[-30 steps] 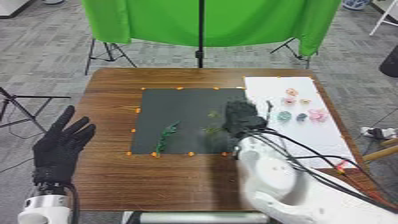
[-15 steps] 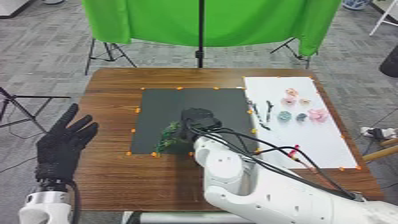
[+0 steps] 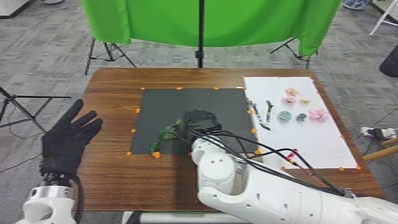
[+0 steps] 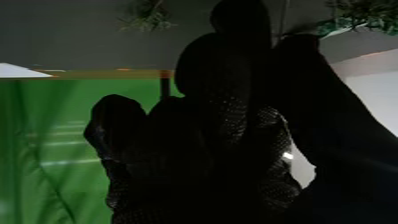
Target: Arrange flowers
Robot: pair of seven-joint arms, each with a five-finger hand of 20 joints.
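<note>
And across goes the right robot hand (image 3: 202, 121), off the white sheet's (image 3: 302, 145) edge and leftward over the dark mat (image 3: 178, 102)! The green foliage (image 3: 168, 134) there now looks fuller, while the left robot hand (image 3: 69, 142) has edged slightly inward.

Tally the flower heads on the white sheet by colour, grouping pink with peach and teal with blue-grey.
Pink or peach flowers: 4
Teal or blue-grey flowers: 2
Total: 6
</note>
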